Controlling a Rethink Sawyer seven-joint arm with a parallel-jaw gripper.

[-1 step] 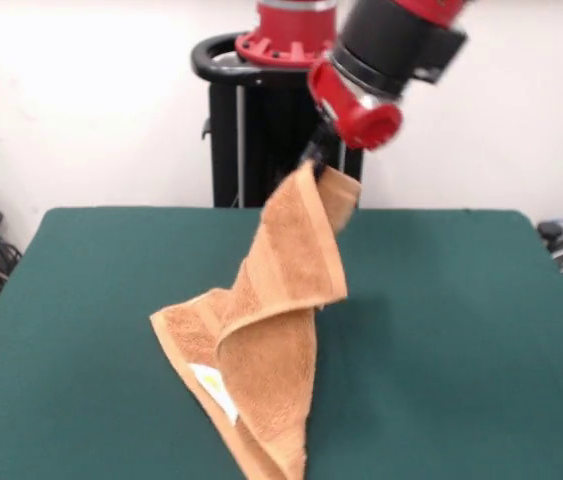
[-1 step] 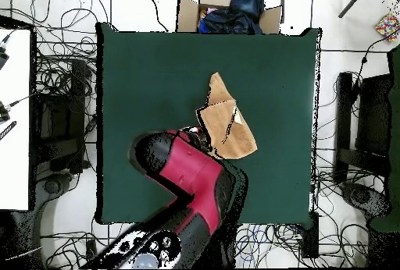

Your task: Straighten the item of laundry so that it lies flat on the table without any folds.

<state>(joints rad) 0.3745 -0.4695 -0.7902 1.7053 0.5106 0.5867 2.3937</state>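
My gripper point(image 1: 313, 160) pinches one corner of the towel point(image 1: 261, 350), lifted toward twelve o'clock; the rest trails twisted and folded (tag showing) on the table point(image 1: 461, 330). Flattening remains undone.

Arm point(image 1: 391, 45) slants down — hand point(image 1: 313, 158) raised, pinched closed.

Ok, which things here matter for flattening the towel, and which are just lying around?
Job: towel, held up by one corner; gripper; table.
Lying about: cardboard box with dark clothes beyond the table; cables on the floor.
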